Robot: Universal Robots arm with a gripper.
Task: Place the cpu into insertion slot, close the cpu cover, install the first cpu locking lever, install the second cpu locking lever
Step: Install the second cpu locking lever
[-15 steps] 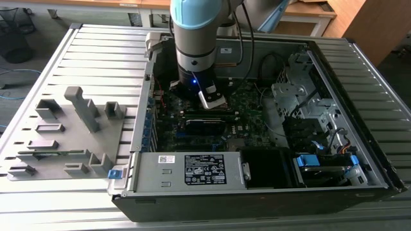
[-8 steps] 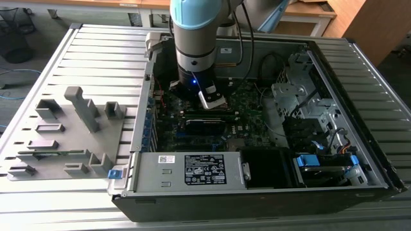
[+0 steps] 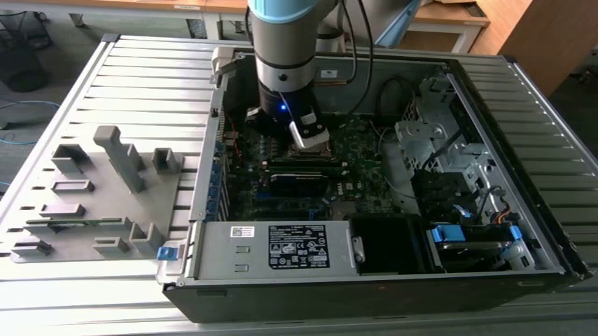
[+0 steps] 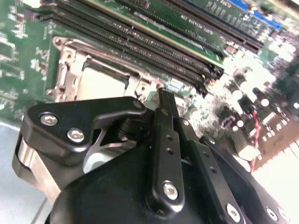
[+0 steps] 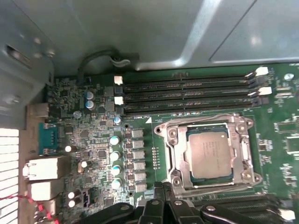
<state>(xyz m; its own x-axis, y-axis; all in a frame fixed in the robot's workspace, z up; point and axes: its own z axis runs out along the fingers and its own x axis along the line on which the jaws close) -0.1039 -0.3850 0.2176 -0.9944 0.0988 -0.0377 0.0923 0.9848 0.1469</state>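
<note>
Silver-tan cpu (image 5: 209,154), lower right of first wrist view: seated under closed cpu cover (image 5: 174,154). I judge it light, rigid, fragile; hold by edges. Gripper (image 5: 163,186) fingers together, empty.

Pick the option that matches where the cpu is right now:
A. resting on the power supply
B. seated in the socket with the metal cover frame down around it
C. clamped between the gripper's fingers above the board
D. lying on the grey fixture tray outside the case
B: in the first wrist view the cpu sits within the cpu cover on the motherboard, its metal top showing through the frame's window.
</note>
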